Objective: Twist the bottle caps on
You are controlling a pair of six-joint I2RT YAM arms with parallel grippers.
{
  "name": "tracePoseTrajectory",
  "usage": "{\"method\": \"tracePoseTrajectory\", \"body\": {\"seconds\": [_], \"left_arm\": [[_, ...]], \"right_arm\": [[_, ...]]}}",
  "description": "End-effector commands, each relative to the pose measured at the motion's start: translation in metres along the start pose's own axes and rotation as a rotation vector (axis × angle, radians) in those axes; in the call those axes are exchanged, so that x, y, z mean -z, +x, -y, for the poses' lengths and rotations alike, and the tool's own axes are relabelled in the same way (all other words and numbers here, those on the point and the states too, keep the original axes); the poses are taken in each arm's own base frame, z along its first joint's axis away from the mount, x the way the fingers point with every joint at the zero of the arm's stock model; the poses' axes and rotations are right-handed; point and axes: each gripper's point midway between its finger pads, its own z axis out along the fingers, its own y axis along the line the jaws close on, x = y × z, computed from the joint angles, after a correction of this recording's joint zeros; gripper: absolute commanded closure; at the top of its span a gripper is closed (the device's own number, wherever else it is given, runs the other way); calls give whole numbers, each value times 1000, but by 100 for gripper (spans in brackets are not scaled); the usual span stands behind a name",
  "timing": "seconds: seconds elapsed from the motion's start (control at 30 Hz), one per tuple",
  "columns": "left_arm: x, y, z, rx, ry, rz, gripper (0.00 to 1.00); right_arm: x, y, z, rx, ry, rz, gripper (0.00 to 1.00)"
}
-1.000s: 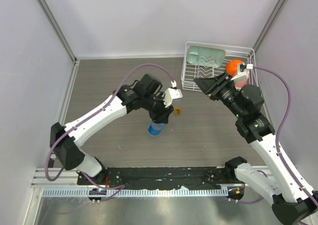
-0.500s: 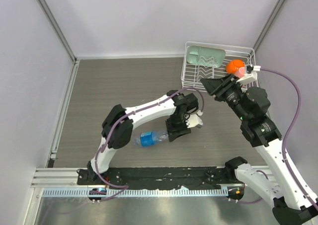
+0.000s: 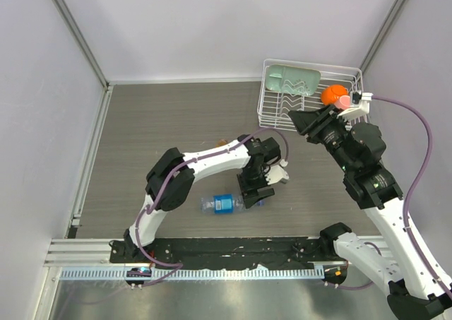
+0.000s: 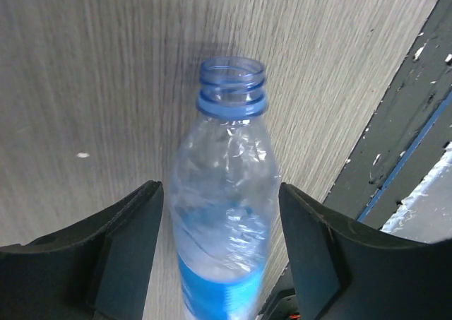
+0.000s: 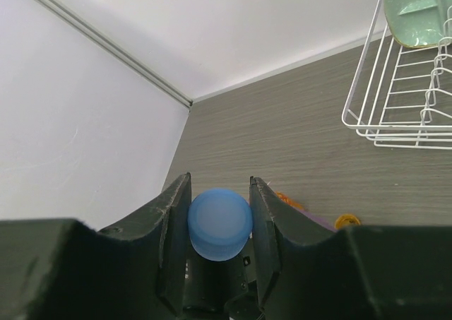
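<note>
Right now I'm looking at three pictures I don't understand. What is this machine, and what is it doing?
It's a robot: a left arm and a right arm bolted at the near edge of a table. One picture looks down from above; the other two come from a camera on each wrist. A clear, uncapped bottle lies on its side on the table, between the fingers of the left pincer, which looks open. The right pincer, near a wire rack, grips a blue cap.
</note>
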Motion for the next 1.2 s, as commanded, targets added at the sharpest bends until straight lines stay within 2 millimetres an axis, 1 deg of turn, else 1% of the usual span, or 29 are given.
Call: {"method": "tracePoseTrajectory", "body": {"seconds": [0.0, 0.2, 0.23, 0.3, 0.33, 0.37, 0.4, 0.43, 0.47, 0.5, 0.57, 0.6, 0.7, 0.73, 0.8, 0.83, 0.87, 0.9, 0.97, 1.03, 1.17], "left_arm": [[7, -13, 6, -17, -10, 89, 30], [27, -15, 5, -40, -66, 140, 28], [35, -13, 4, -45, -93, 150, 27], [44, -12, 3, -55, -125, 171, 24], [51, -12, 3, -58, -142, 184, 23], [64, -13, 6, -64, -158, 208, 22], [72, -11, 9, -60, -163, 212, 19], [82, -11, 11, -59, -172, 225, 13], [95, -9, 14, -64, -187, 244, 11], [101, -3, 19, -61, -188, 237, 9], [101, 14, 22, -46, -192, 212, 4], [98, 29, 23, -37, -200, 195, 0], [94, 53, 15, -22, -269, 162, 0], [82, 69, 14, -7, -272, 117, 0], [76, 80, 9, 12, -299, 92, 0], [69, 89, 9, 19, -297, 69, 0], [66, 91, 9, 25, -295, 70, 0], [62, 96, 8, 29, -301, 58, 0], [57, 94, 5, 28, -311, 66, 0], [47, 99, -2, 39, -327, 40, 0], [34, 94, -7, 43, -326, 44, 0]], "right_arm": [[4, -20, -14, 30, -32, 55, 79], [6, -21, -15, 40, -29, 52, 77], [7, -21, -15, 41, -29, 50, 77], [8, -21, -14, 44, -27, 47, 76], [8, -20, -14, 48, -27, 45, 76], [9, -20, -14, 49, -27, 45, 76], [9, -19, -13, 51, -23, 41, 75], [9, -18, -13, 54, -25, 38, 75], [9, -17, -13, 54, -26, 34, 74], [9, -17, -13, 54, -26, 32, 74], [10, -18, -14, 60, -30, 33, 73], [10, -18, -14, 63, -29, 32, 73], [12, -22, -17, 72, -34, 38, 72], [12, -22, -17, 74, -34, 38, 73], [13, -23, -18, 77, -35, 39, 72], [14, -24, -19, 77, -37, 41, 72], [13, -24, -19, 75, -36, 42, 72], [13, -20, -23, 76, -60, 19, 71], [12, -19, -23, 75, -62, 13, 71], [10, -17, -23, 72, -64, 3, 71], [10, -16, -23, 67, -65, 0, 72]]}}
